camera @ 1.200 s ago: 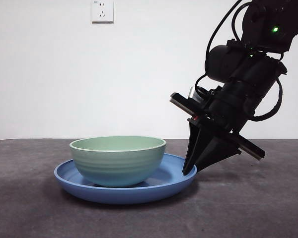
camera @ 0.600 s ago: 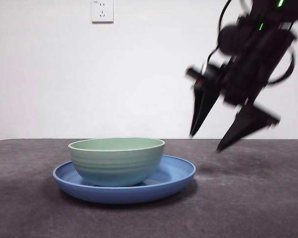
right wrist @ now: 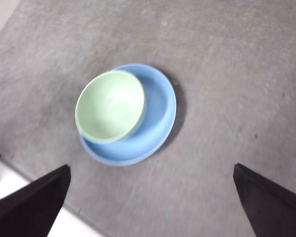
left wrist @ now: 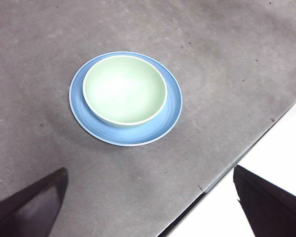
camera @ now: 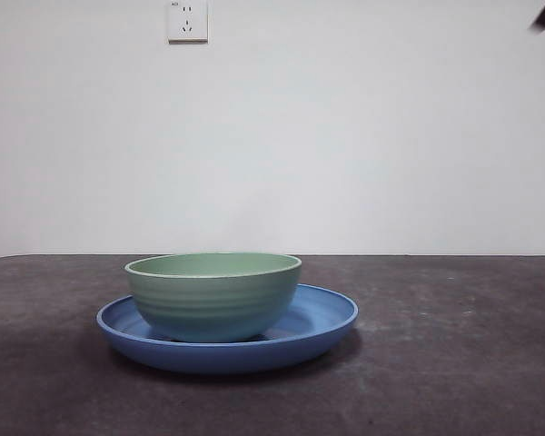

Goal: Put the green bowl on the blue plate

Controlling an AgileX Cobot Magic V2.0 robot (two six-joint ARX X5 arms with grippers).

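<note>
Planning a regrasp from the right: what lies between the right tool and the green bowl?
Nothing. In the right wrist view, only bare table lies between the open right tool and the green bowl on the blue plate.

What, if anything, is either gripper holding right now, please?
Nothing: both the left gripper and right gripper are open and empty, high above the green bowl.

green bowl (camera: 213, 295) upright, pale sage, faint ridges on outer wall, empty; sits inside blue plate (camera: 322, 320), off-centre toward one rim; plate glossy, shallow, flat on the table
</note>
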